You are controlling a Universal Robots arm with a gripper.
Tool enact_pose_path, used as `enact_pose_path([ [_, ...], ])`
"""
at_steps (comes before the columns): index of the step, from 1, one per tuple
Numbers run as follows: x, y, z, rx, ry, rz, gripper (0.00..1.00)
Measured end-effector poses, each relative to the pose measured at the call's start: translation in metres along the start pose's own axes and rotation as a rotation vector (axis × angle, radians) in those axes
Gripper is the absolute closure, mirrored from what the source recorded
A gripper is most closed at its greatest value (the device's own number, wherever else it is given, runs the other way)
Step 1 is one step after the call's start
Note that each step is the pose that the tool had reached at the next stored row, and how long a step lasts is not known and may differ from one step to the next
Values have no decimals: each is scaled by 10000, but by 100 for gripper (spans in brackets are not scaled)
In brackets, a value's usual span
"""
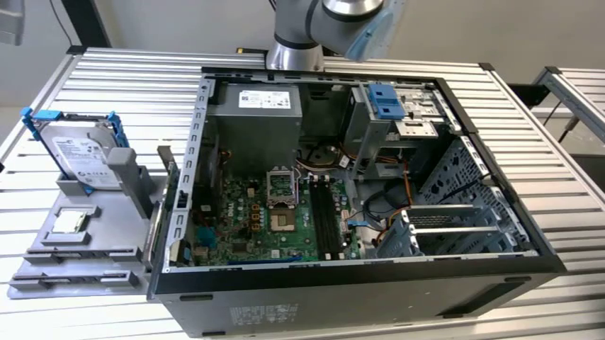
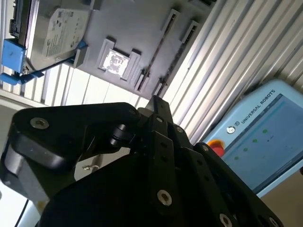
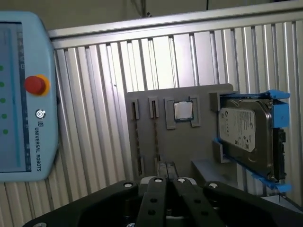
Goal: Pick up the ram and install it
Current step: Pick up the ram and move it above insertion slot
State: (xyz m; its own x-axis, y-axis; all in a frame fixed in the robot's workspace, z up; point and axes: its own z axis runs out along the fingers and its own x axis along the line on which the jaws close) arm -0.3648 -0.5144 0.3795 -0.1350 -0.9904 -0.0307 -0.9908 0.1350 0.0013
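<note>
A thin dark stick that looks like the ram (image 1: pixel 164 167) stands on edge at the exterior view's left, between the grey holder tray (image 1: pixel 104 234) and the open case's wall. The motherboard (image 1: pixel 255 212) lies in the case, and its long black slots (image 1: pixel 326 216) hold nothing. My gripper (image 3: pixel 165 166) hangs high above the tray (image 3: pixel 189 146), black fingers together and nothing between them; its tip (image 2: pixel 155 100) shows in both wrist views. The arm's base stands behind the case.
On the tray are a silver hard drive in a blue frame (image 1: pixel 81 159), a small square chip (image 1: pixel 71 222) and two narrow slot holders (image 1: pixel 81 253). A teach pendant (image 3: pixel 21 94) lies on the ribbed table (image 1: pixel 123 78). Drive cages (image 1: pixel 397 113) crowd the case.
</note>
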Motion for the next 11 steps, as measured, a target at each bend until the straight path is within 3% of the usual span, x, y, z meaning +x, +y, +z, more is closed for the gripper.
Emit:
enact_pose_path([
  [7, -1, 1, -1, -7, 2, -22, 100],
  [8, -1, 1, 0, -7, 1, -22, 0],
  [11, -1, 1, 0, -10, 2, -21, 0],
])
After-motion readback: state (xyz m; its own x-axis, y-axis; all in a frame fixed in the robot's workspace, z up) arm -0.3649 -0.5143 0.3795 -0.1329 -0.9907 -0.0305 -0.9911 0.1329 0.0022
